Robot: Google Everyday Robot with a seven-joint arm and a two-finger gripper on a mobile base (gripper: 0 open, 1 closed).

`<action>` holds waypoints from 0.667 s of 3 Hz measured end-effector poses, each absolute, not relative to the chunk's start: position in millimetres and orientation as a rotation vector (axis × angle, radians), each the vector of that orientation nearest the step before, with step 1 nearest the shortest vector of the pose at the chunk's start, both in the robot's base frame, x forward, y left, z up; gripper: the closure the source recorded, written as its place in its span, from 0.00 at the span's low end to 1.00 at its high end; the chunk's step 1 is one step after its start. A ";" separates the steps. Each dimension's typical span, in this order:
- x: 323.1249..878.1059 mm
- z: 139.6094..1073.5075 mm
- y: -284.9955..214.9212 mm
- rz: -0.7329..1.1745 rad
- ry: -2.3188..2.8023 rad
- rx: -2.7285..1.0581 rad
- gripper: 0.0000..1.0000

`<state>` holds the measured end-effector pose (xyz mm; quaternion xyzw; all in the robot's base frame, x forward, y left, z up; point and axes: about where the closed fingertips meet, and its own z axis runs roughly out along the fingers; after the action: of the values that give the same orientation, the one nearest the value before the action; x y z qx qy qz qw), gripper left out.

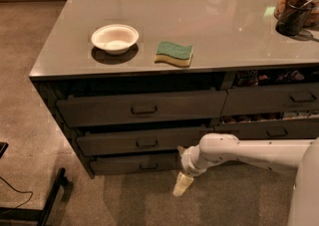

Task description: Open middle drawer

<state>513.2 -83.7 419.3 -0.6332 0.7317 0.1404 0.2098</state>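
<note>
Camera view: claw [182, 184] hangs below middle drawer [114, 142].

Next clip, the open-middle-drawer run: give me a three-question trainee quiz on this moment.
1. True or false: the hand is gripping the handle of the middle drawer.
2. What lies on the counter just right of the white bowl? A) a banana B) a green sponge C) a plate
3. Fill in: the hand hangs ___ the level of that handle, pointing at the floor.
Key: 1 false, it hangs apart, to the handle's lower right; 2 B; 3 below.
</note>
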 end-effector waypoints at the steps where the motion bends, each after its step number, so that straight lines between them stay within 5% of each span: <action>1: 544.8 417.1 -88.2 0.260 1.944 -1.754 0.00; 2: 577.3 426.6 -90.5 0.150 1.859 -1.766 0.00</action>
<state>577.3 -90.5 426.6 -0.6595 0.6943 0.0560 0.2826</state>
